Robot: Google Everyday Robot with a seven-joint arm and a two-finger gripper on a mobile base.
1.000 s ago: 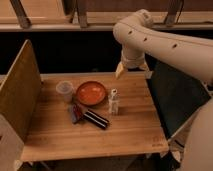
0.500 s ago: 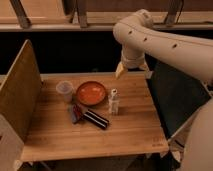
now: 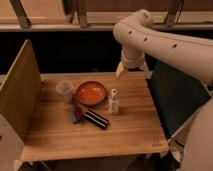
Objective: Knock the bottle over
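Nothing has moved: the pincer (image 3: 131, 70) hangs above the counter's (image 3: 131, 127) far edge, right of centre, part open. Bottle (image 3: 114, 102) stands upright mid-frame, just right of the orange bowl (image 3: 91, 93).

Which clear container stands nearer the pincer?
The slim white-capped bottle, right of the orange bowl; the wider cup is left of it. The pincer hangs above the far edge of the table.

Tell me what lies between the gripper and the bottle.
Only bare wooden table, in the camera view: the gripper hangs over its far edge, the bottle stands upright, the orange bowl beside it.
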